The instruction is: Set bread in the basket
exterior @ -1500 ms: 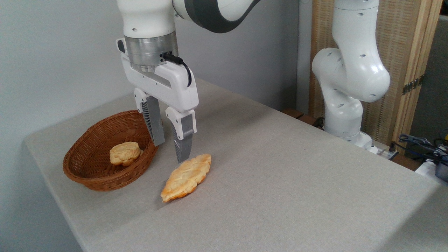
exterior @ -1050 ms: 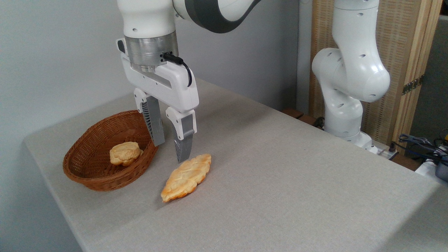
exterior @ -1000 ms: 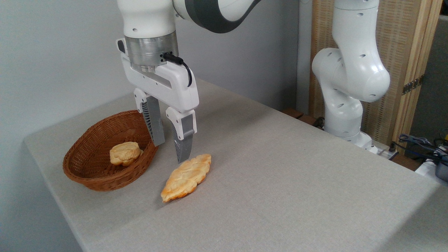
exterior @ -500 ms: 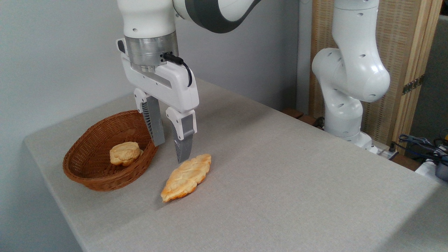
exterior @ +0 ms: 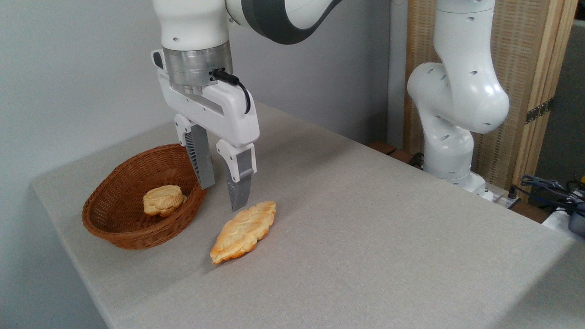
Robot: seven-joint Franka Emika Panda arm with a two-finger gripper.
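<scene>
The bread (exterior: pixel 244 230), a long flat golden pastry with darker edges, lies on the grey table (exterior: pixel 365 228) just right of the basket. The reddish-brown wicker basket (exterior: pixel 119 228) stands near the table's left end with a small pale bun (exterior: pixel 163 199) inside it. My gripper (exterior: pixel 224 197) hangs pointing down between the basket's right rim and the bread's far end. It is open, with nothing between its grey fingers (exterior: pixel 239 192). The nearer fingertip ends just above the bread's upper left edge.
The arm's white base (exterior: pixel 452 114) rises at the table's far right edge. A wooden screen (exterior: pixel 525 68) stands behind it, and cables (exterior: pixel 553 187) lie at the far right. The table's left and back edges are close to the basket.
Almost nothing differs. The gripper has stayed in place above the bread's end, still open, and the bread, bun and basket have not moved.
</scene>
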